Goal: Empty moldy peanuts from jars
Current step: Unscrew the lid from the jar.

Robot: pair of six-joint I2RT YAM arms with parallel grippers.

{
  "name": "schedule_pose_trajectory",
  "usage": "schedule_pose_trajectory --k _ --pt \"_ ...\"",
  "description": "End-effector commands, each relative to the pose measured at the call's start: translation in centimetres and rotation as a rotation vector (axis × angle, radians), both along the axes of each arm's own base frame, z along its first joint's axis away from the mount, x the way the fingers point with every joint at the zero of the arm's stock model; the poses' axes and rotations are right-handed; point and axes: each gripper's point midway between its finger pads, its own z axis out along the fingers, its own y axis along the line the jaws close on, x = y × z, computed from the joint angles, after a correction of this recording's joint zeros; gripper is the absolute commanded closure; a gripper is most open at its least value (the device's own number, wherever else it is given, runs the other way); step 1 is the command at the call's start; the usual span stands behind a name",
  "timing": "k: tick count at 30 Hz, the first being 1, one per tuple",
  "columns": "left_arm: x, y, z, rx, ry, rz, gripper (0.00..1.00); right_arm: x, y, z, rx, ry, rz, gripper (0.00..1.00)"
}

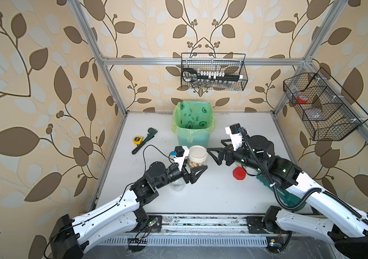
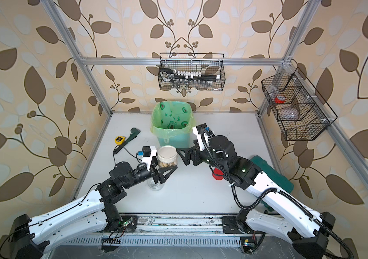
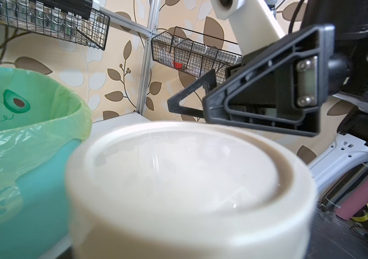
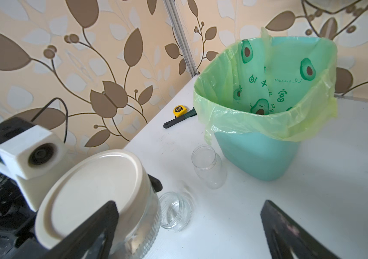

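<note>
My left gripper (image 1: 198, 168) is shut on a short glass jar (image 1: 197, 158) with a flat beige lid (image 4: 93, 192), held above the table. The moldy peanuts (image 1: 194, 164) show through its glass. That lid (image 3: 178, 170) fills the left wrist view and hides the left jaws. My right gripper (image 1: 214, 146) stands open right beside the lid, with one finger (image 4: 93, 231) in front of its rim. I cannot tell if it touches. Two lidless empty jars stand on the table, a taller one (image 4: 208, 166) and a squat one (image 4: 175, 210). A red lid (image 1: 239, 173) lies under the right arm.
The mint-green bin (image 1: 193, 140) with a green liner stands behind the held jar. A yellow tape measure (image 1: 136, 139) and a green wrench (image 1: 143, 140) lie at the back left. A dark green case (image 1: 286, 197) lies under the right arm. Wire baskets (image 1: 213, 71) hang on the walls.
</note>
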Motion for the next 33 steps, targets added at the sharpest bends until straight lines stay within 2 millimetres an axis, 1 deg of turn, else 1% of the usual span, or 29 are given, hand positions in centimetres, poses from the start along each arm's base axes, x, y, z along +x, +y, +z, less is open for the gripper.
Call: schedule_pose_trajectory --k 1,3,5,7,9,12,16,19,27,33 --pt "-0.8 0.7 4.5 -0.109 -0.126 -0.003 1.0 -0.6 -0.7 -0.9 -0.017 0.023 0.007 0.0" --pt "-0.6 0.7 4.2 -0.099 -0.122 0.007 1.0 -1.4 -0.4 0.4 0.032 0.002 0.051 0.0" --pt "-0.3 0.7 3.9 -0.09 -0.119 0.02 1.0 -2.7 0.3 1.9 0.083 -0.021 0.113 0.01" --pt "0.0 0.6 3.7 -0.084 -0.115 0.028 1.0 -3.7 0.9 2.9 0.098 -0.048 0.146 0.01" --pt "0.1 0.6 3.6 -0.083 -0.112 0.036 1.0 -4.4 1.8 3.2 0.079 -0.07 0.162 0.01" --pt "0.4 0.7 3.3 -0.077 -0.111 0.047 1.0 -5.0 3.5 3.1 0.049 -0.077 0.188 0.0" --pt "0.6 0.9 3.2 -0.073 -0.115 0.065 1.0 -5.0 5.5 2.5 0.023 -0.07 0.196 0.01" --pt "0.6 1.0 3.2 -0.075 -0.116 0.07 1.0 -4.7 6.3 2.3 0.016 -0.065 0.178 0.0" --pt "0.7 0.8 3.0 -0.077 -0.11 0.067 1.0 -4.3 7.8 2.8 0.064 -0.068 0.163 0.01" --pt "0.8 0.7 2.9 -0.071 -0.111 0.067 1.0 -4.3 8.2 3.3 0.074 -0.074 0.166 0.0"
